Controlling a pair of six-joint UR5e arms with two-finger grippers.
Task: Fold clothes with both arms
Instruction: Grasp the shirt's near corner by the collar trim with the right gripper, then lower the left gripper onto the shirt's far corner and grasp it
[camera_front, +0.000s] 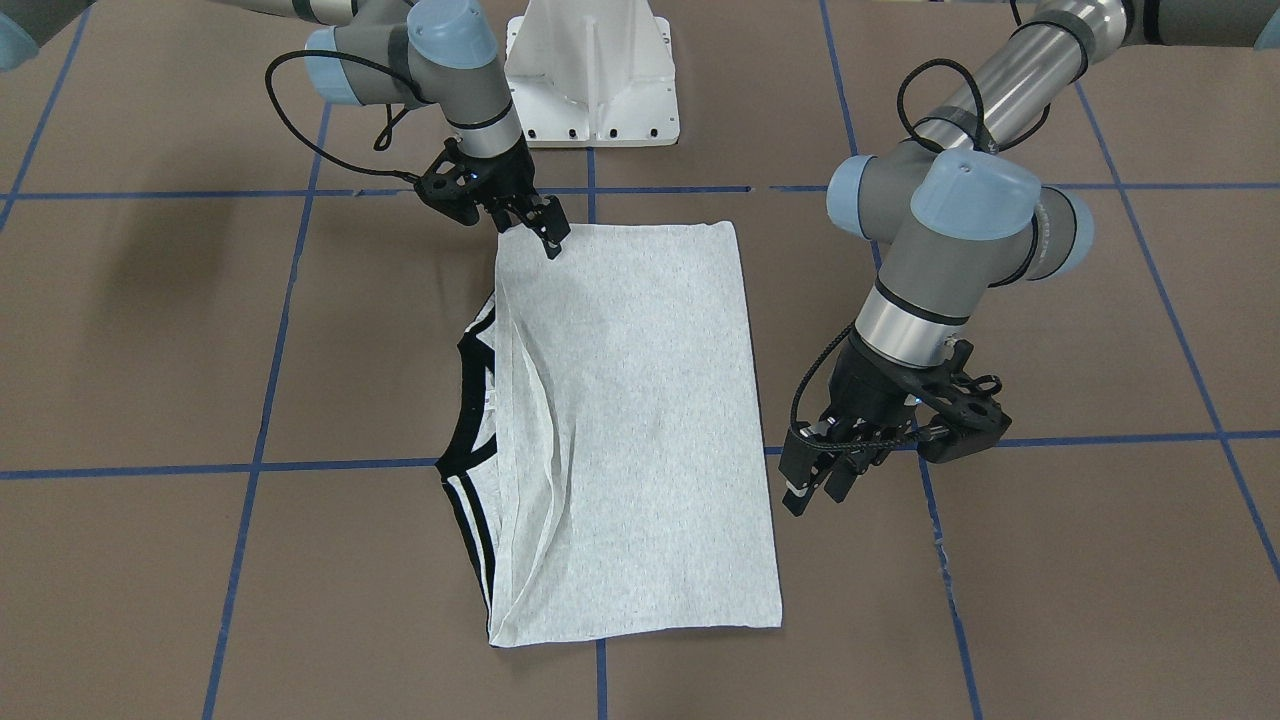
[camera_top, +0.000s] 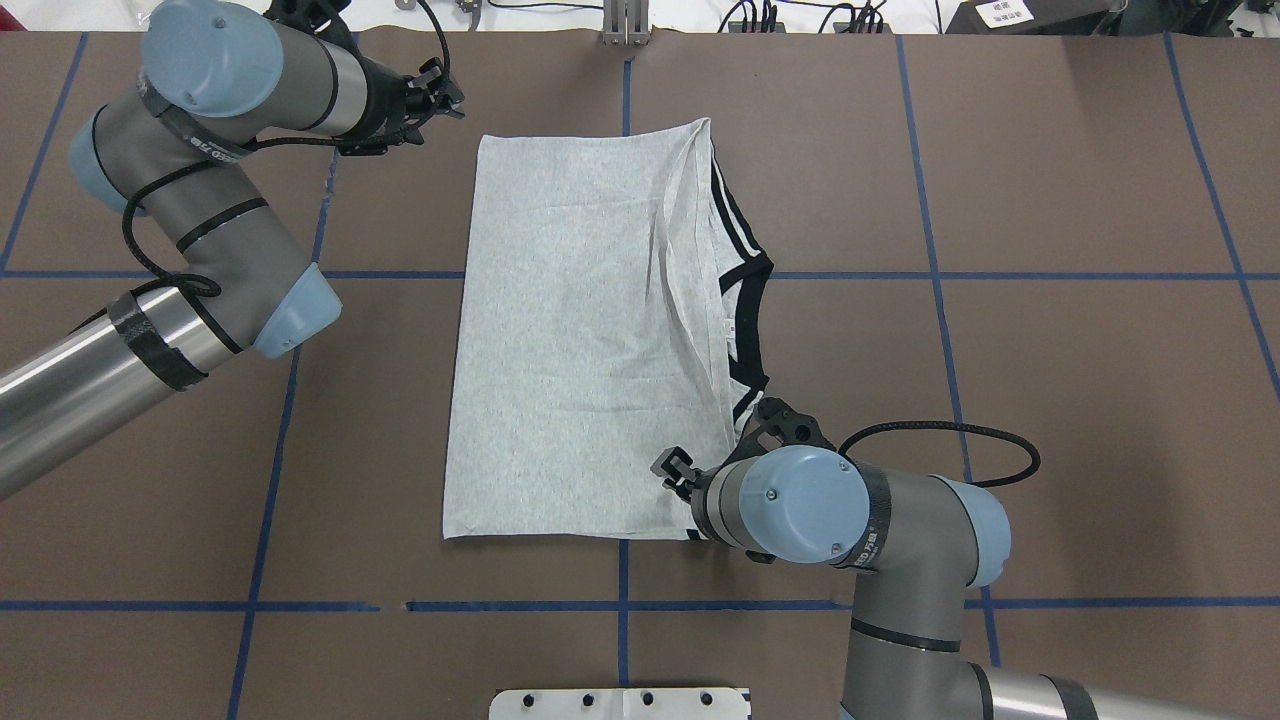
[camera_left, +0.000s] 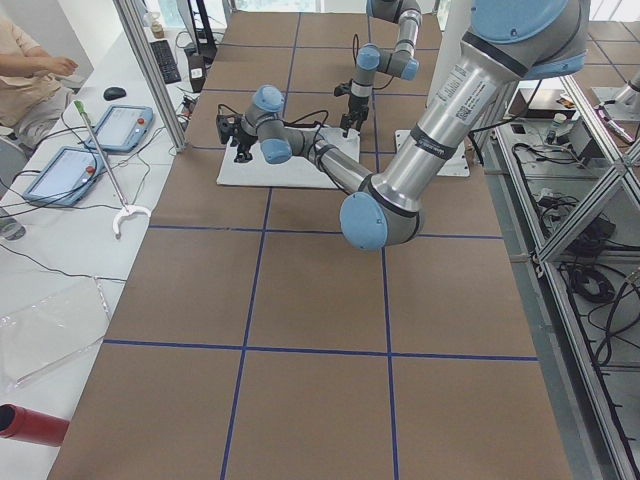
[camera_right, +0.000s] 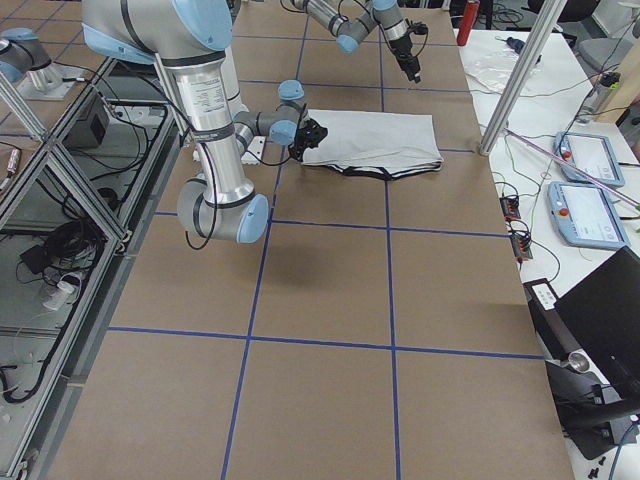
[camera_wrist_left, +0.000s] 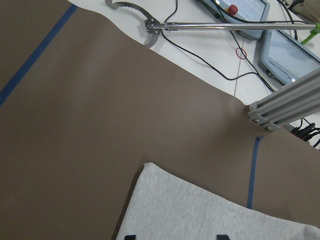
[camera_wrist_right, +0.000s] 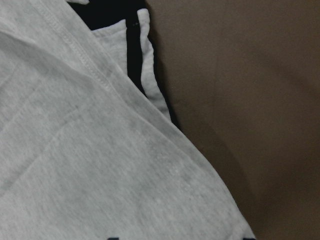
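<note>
The clothes are one grey T-shirt (camera_front: 630, 420) (camera_top: 580, 330), lying folded into a long rectangle on the brown table. Its black-and-white striped collar and trim (camera_front: 468, 400) (camera_top: 745, 290) stick out along the edge on the robot's right; the front print is hidden. My right gripper (camera_front: 552, 235) (camera_top: 672, 470) is down at the shirt's near right corner. In the right wrist view its fingertips stand wide apart over the cloth (camera_wrist_right: 75, 165). My left gripper (camera_front: 815, 490) (camera_top: 445, 95) hangs open just off the far left corner (camera_wrist_left: 200, 215), holding nothing.
The white pedestal base (camera_front: 590, 80) stands at the robot's edge of the table. Blue tape lines (camera_top: 620, 605) grid the brown surface. Off the far edge lie a metal grabber tool (camera_wrist_left: 150, 30) and control tablets (camera_wrist_left: 290, 55). A seated person (camera_left: 25, 70) is beside the table.
</note>
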